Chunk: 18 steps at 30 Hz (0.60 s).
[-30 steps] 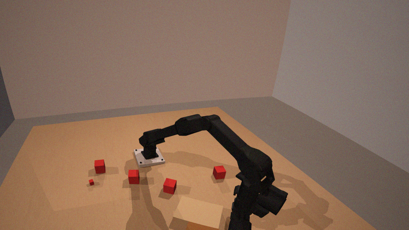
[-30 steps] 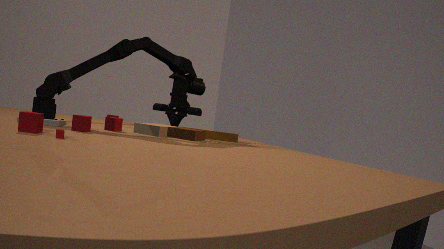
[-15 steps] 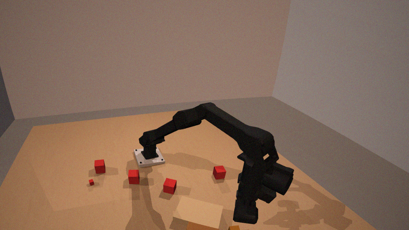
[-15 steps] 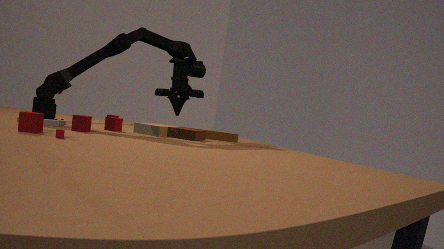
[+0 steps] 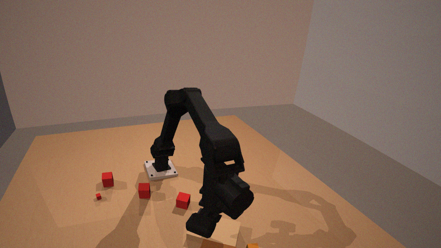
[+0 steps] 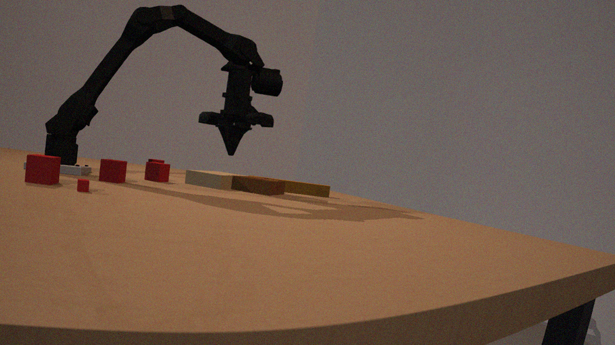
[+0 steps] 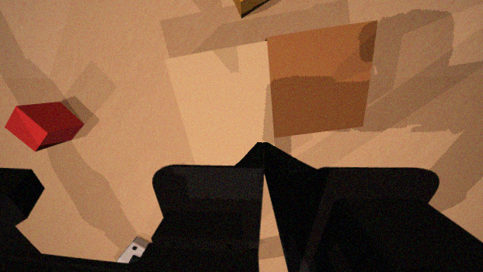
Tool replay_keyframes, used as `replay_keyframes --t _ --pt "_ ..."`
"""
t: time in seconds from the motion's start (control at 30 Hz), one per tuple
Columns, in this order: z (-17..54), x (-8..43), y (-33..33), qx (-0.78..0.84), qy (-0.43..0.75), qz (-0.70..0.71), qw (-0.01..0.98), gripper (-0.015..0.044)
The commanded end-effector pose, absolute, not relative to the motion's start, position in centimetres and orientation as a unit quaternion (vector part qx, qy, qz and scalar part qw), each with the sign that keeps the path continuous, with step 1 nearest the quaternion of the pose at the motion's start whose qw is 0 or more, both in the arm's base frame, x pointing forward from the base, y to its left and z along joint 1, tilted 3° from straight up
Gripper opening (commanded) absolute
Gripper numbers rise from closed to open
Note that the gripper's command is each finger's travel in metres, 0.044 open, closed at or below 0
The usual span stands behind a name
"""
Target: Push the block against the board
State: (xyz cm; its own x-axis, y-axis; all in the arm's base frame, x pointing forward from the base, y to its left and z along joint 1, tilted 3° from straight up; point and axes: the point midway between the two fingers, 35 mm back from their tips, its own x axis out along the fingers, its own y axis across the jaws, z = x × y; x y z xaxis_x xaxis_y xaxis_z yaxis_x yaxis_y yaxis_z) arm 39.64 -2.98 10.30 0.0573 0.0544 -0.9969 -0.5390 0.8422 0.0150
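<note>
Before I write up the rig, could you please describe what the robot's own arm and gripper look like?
The arm is matte black, with chunky angular links and rounded joints, and a thick cylinder near the wrist. The gripper is also black, with broad round-cornered finger bodies tapering to narrow tips. I see no loose cables or readable markings.

Square block (image 5: 212,244) (image 6: 257,185) (image 7: 320,79): brown, lying flat; shadow crossing its 6 o'clock half in the wrist view.
Board (image 5: 228,229) (image 6: 203,179) (image 7: 221,105): pale tan, lying flat, its 6 o'clock end partly hidden there.
Contact: block appearing to touch the board's 3 o'clock side.
Alignment: 12 o'clock edges looking nearly even.
</note>
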Motion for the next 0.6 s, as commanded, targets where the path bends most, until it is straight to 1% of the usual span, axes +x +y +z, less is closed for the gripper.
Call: replay_keyframes --t 0.0,0.13,0.37,0.5,0.57 --pt "9.1 35.1 -5.5 -0.173 0.669 0.201 0.695 0.0" --pt "8.2 31.4 -6.9 -0.159 0.677 0.19 0.693 0.0" --pt "7.8 31.3 -7.0 -0.159 0.677 0.19 0.693 0.0" --pt "2.9 31.3 -6.7 -0.159 0.677 0.19 0.693 0.0" --pt "2.6 31.3 -6.7 -0.159 0.677 0.19 0.693 0.0"
